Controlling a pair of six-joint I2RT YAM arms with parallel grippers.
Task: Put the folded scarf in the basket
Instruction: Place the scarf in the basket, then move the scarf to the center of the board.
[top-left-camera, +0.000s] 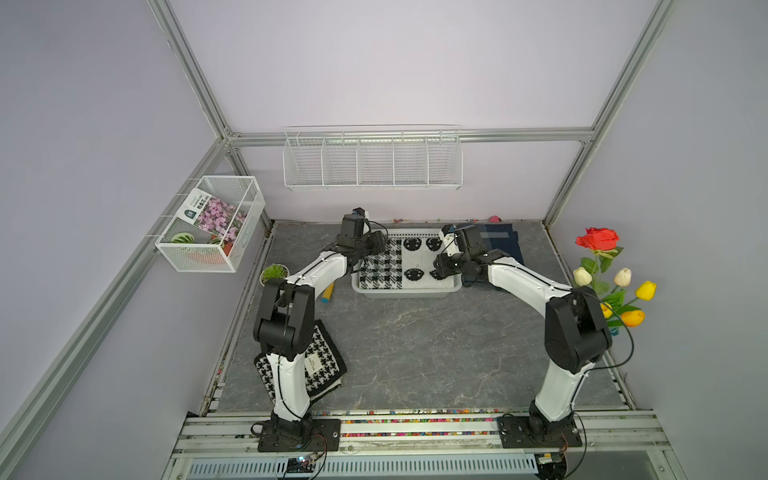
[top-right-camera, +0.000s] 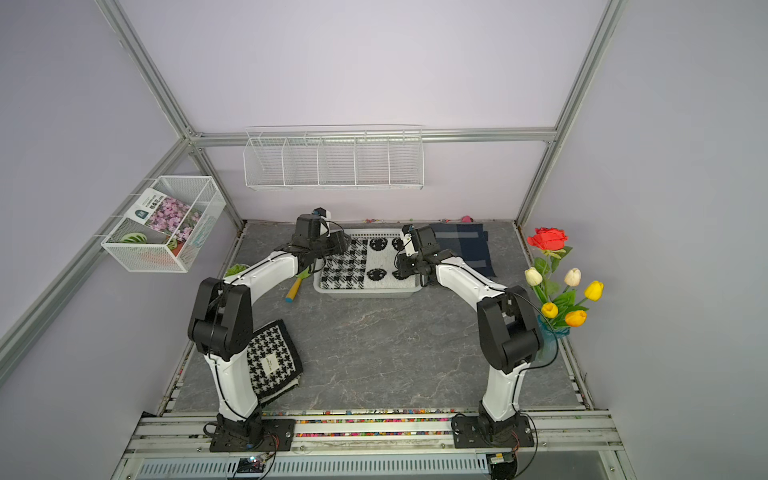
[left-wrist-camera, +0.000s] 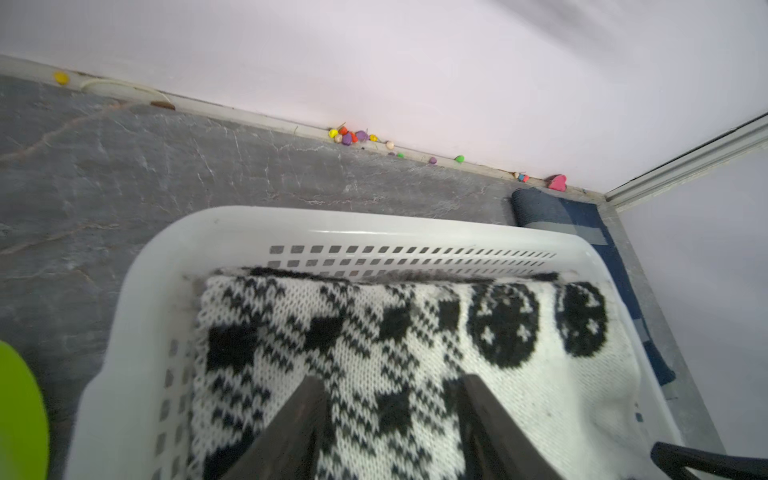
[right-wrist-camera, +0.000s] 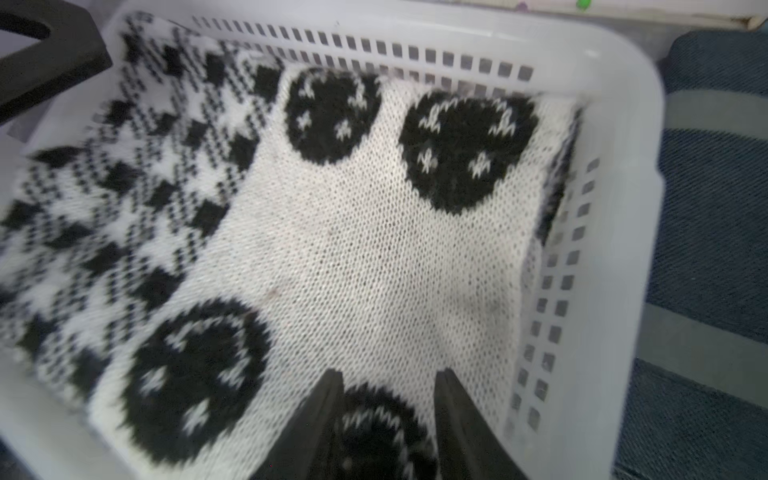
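Around the work we see a folded navy blue cloth (top-left-camera: 500, 239) on the grey stone-patterned table (top-left-camera: 415, 353), just beside the basket's right side and partly under the right arm. A yellow-handled tool (top-right-camera: 296, 286) lies near its left side, with a small green potted plant (top-left-camera: 274, 272) beyond. A folded black-and-white houndstooth cloth (top-left-camera: 328, 357) lies by the left arm's base. A bunch of artificial flowers (top-left-camera: 622, 277) stands at the right. A white wire-mesh box (top-left-camera: 249, 199) and a long white wire rack (top-left-camera: 372, 164) hang on the walls.

The folded black-and-white knitted scarf (top-left-camera: 415, 257) lies flat inside the shallow white perforated plastic basket (top-left-camera: 405, 294). The left gripper (left-wrist-camera: 390, 386) hangs over its houndstooth half, jaws spread. The right gripper (right-wrist-camera: 388, 378) is over the half with black rounds, jaws likewise apart and pinching nothing. We cannot tell whether the tips touch the knit.

We count one basket, one scarf in it, two other folded cloths, two grippers and five rack compartments.
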